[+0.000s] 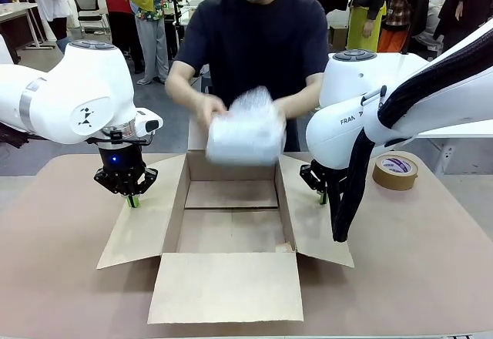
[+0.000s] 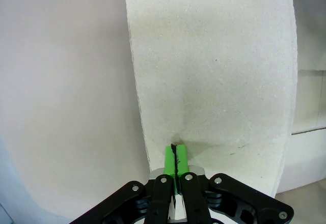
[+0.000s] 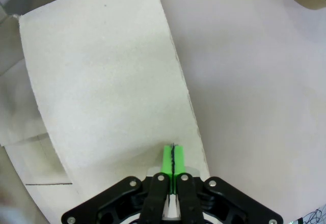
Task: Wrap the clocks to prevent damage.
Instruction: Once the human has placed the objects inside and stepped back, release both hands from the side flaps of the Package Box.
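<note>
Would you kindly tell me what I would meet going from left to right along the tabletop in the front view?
box's left flap → open cardboard box → box's right flap → roll of brown tape

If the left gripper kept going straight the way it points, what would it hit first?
The box's opened left flap: the shut left gripper points down near its outer edge, apparently touching or just above it.
</note>
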`<state>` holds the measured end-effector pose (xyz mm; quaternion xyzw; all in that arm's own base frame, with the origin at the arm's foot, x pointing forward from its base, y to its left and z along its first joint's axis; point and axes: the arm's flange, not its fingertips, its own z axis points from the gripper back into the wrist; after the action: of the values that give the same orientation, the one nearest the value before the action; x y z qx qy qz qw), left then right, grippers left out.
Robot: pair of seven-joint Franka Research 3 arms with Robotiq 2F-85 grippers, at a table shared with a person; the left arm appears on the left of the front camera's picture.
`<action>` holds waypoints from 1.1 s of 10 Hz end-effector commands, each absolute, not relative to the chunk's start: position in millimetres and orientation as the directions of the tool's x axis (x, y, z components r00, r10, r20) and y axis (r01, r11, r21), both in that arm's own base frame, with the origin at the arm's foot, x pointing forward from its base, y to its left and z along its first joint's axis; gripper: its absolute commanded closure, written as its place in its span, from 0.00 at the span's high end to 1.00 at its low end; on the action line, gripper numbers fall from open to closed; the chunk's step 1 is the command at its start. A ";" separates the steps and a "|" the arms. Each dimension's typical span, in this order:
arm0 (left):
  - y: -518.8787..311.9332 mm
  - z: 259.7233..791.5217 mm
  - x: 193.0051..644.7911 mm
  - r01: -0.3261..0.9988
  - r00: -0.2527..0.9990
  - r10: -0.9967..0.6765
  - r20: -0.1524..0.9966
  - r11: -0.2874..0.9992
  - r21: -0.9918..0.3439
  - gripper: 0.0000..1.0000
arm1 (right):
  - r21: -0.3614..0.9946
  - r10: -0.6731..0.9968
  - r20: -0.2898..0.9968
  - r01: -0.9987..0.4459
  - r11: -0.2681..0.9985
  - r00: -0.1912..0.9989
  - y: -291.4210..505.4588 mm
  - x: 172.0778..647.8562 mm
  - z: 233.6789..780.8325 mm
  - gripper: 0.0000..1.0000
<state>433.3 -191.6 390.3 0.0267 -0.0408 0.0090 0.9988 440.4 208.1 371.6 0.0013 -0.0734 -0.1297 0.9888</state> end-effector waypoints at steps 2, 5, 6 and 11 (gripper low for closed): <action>-190.9 389.9 433.3 -0.018 0.996 0.012 0.083 0.998 0.068 0.00 | 0.000 -0.264 0.155 0.268 0.964 0.952 208.5 440.1 371.0 0.01; -190.9 389.9 433.3 -0.018 0.996 0.012 0.083 0.998 0.068 0.00 | 0.000 -0.264 0.155 0.268 0.964 0.952 208.5 440.1 371.0 0.01; -190.9 389.9 433.3 -0.018 0.996 0.012 0.083 0.998 0.068 0.00 | 0.000 -0.264 0.155 0.268 0.964 0.952 208.5 440.1 371.0 0.01; -190.9 389.9 433.3 -0.018 0.996 0.012 0.083 0.998 0.068 0.00 | 0.000 -0.264 0.155 0.268 0.964 0.952 208.5 440.1 371.0 0.01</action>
<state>433.3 -191.6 390.3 0.0267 -0.0408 0.0090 0.9988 440.4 208.1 371.6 0.0013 -0.0734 -0.1297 0.9888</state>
